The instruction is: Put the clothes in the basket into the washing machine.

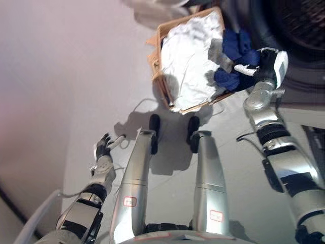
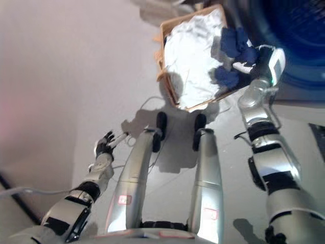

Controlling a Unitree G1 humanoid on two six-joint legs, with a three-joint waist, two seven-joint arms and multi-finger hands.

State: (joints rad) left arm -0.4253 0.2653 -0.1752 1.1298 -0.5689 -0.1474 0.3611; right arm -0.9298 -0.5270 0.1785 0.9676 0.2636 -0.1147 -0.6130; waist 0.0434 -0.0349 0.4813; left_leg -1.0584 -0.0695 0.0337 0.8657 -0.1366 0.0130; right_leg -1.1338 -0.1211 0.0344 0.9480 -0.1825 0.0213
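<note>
Right hand clutching blue garment over basket, left hand loosely spread

A smooth, pale grey floor is seen across most of both views, without pattern but with faint seams. It is lit evenly on the left, and soft dark shadows are cast on it near the middle. A dark strip is seen running diagonally across the lower left corner, with a lighter surface beyond it; what it belongs to cannot be told. A flat dark panel is seen lying at the right edge. No wall or window can be made out.
</note>
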